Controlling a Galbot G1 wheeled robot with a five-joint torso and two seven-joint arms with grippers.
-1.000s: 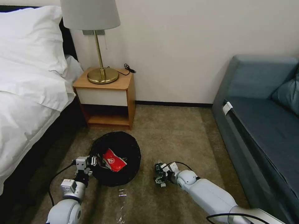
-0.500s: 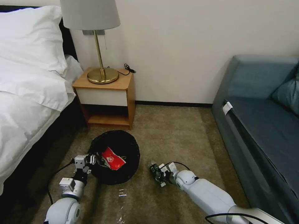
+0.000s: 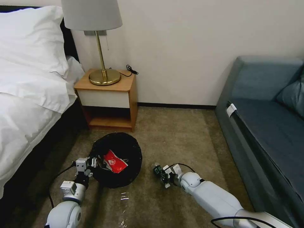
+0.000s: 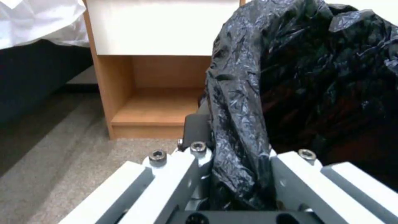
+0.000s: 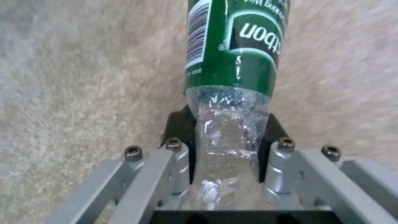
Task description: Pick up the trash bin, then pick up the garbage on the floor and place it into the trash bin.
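The trash bin (image 3: 126,148), lined with a crinkly black bag, is on the carpet in front of the nightstand. A red-and-white wrapper (image 3: 114,162) lies inside it. My left gripper (image 3: 92,164) is shut on the bin's near-left rim, and the left wrist view shows the black bag (image 4: 238,130) pinched between the fingers (image 4: 195,155). To the right of the bin, my right gripper (image 3: 163,176) is shut on a clear green-labelled bottle (image 3: 157,171), low over the carpet. In the right wrist view the bottle (image 5: 232,56) sticks out from the gripper (image 5: 226,146).
A small clear scrap (image 3: 124,197) lies on the carpet just in front of the bin. The wooden nightstand (image 3: 107,101) with a lamp stands behind, the bed (image 3: 28,104) at left, a blue sofa (image 3: 269,126) at right. Open carpet lies between bin and sofa.
My right gripper, holding the bottle, has shifted slightly left towards the bin. The left gripper and the bin have moved a little to the left.
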